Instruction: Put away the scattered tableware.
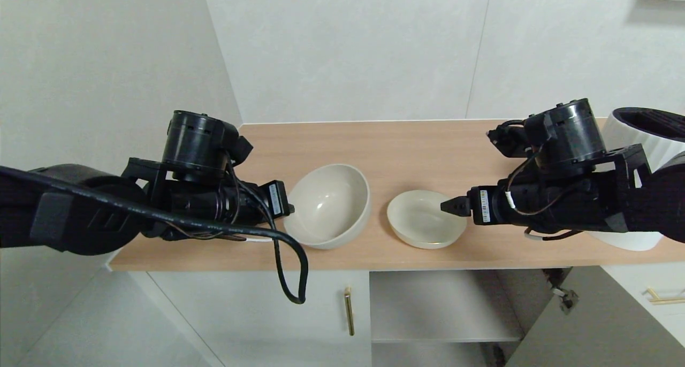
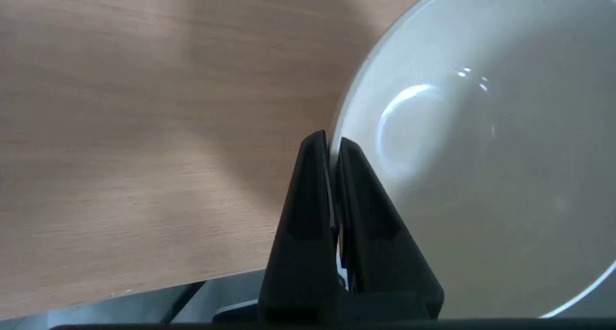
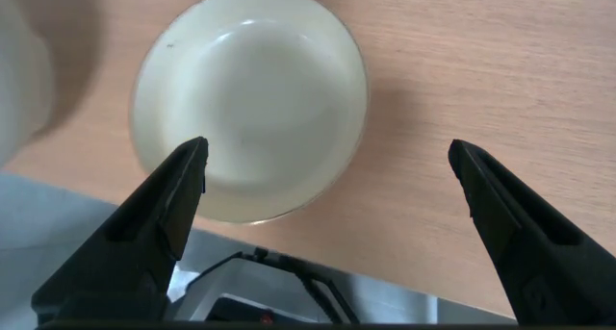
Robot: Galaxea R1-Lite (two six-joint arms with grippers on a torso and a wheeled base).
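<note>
Head view, step: the left gripper (image 1: 286,202) grips the rim of the large bowl (image 1: 332,204), which is tilted on the worktop (image 1: 406,142). I judge that picking up this bowl is the step in hand.
Head view, second piece: the small bowl (image 1: 425,217) sits flat just ahead of the right gripper (image 1: 449,205).
Head view, next move: probably lifting the large bowl clear, perhaps toward the open cupboard shelf (image 1: 444,303) below. The thin rim pinch must hold, or the bowl may swing.
Left wrist view, grip: the left gripper (image 2: 332,147) is pinched shut, with the rim of the large bowl (image 2: 481,147) running between its fingers.
Left wrist view, look: deep, glossy, off-white.
Right wrist view, grip: the right gripper (image 3: 327,166) is spread wide and holds nothing.
Right wrist view, look: the small bowl (image 3: 250,99) lies just ahead of it, shallow, pale cream.
</note>
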